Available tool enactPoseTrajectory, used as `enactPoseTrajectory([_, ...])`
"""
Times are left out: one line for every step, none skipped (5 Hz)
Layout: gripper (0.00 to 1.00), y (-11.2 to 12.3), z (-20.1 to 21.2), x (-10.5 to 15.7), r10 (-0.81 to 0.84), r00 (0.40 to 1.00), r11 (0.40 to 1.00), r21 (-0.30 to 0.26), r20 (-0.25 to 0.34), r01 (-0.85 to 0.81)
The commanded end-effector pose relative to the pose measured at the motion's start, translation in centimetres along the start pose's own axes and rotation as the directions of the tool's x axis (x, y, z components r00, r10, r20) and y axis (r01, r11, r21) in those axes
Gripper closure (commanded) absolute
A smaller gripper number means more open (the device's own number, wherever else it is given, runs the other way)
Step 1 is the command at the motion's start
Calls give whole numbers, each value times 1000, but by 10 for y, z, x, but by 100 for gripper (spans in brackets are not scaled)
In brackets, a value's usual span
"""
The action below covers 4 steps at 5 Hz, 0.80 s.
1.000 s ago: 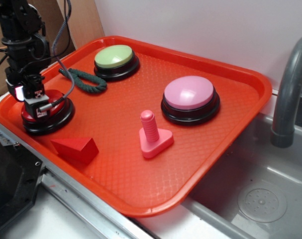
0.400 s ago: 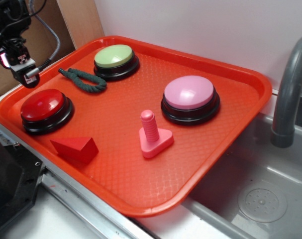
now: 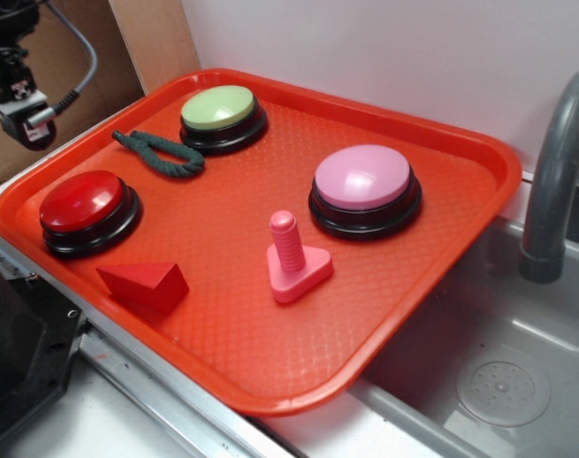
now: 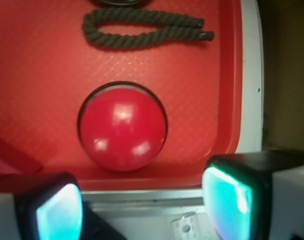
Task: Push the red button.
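Wrist view: end effector (image 4: 141,205) fingers spread wide at bottom of frame, holding nothing; red button (image 4: 122,126) sits just above them, centre frame, untouched, near the tray (image 4: 227,100) edge. Exterior view: button at left of the tray, end effector (image 3: 22,107) raised at upper left, clear of it; any press means coming down and right; green rope (image 3: 160,153) lies farther back.
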<state>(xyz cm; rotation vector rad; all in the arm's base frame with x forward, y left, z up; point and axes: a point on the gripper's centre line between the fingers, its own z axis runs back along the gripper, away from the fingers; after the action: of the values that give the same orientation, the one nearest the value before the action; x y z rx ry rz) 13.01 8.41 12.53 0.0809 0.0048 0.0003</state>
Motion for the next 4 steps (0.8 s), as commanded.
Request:
enactPoseTrajectory([0,7,24,-1,53,995,999,0,83,-53])
enactPoseTrajectory([0,9,29,-3,58,996,998,-29,72,-56])
enactPoseTrajectory([0,9,35,-4,63,995,998,-21,78,-61])
enactPoseTrajectory([0,9,43,-6,72,994,997,-20,88,-71])
